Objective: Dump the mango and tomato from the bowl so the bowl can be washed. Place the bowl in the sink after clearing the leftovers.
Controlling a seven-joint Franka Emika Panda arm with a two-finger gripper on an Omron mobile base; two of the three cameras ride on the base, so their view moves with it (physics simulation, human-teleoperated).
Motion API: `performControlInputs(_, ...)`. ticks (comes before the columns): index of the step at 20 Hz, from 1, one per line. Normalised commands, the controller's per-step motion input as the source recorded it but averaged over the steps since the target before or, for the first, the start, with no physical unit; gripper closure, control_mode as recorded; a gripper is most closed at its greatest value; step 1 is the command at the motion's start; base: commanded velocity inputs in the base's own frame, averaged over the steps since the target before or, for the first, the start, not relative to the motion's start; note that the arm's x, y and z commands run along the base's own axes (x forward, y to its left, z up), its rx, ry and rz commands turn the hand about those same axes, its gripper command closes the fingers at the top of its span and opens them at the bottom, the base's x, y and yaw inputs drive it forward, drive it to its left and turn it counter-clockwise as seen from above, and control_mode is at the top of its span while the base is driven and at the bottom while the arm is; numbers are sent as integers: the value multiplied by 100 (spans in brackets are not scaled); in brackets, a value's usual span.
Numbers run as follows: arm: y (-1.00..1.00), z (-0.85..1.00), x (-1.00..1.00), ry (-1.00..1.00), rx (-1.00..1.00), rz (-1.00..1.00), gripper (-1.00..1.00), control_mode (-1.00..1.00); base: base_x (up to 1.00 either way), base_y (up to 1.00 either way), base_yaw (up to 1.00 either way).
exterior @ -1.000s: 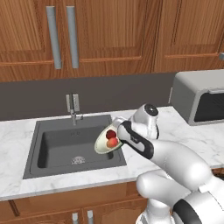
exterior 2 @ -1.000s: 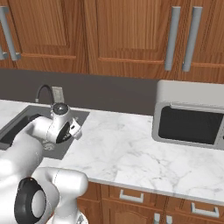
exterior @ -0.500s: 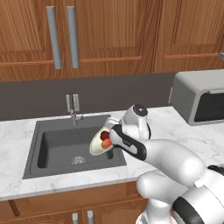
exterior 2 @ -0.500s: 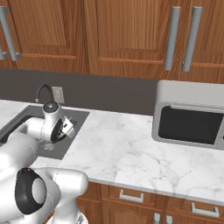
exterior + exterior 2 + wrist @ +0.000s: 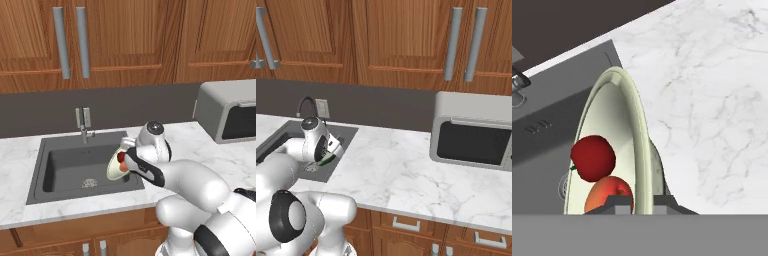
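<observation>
Tipping bowl point(image 5: 619, 145) near-vertical over sink point(image 5: 65, 165) so fruit slides out; gripper point(image 5: 643, 200) pinches rim. Tomato point(image 5: 593, 157) and mango point(image 5: 609, 194) touching, pooled at lowest side, not yet out.

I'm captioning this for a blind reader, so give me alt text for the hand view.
A cream bowl is tipped steeply on edge, its rim clamped in the shut jaws, with the tomato and the mango inside. The dark sink lies behind it, white marble countertop alongside.
</observation>
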Motion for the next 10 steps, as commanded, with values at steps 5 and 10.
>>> performControlInputs(5, 0, -4, 18, 1, -11, 0, 100, -100, 0, 0, 0)
performControlInputs(10, 16, 0, 19, 2, -3, 0, 100, -100, 0, 0, 0)
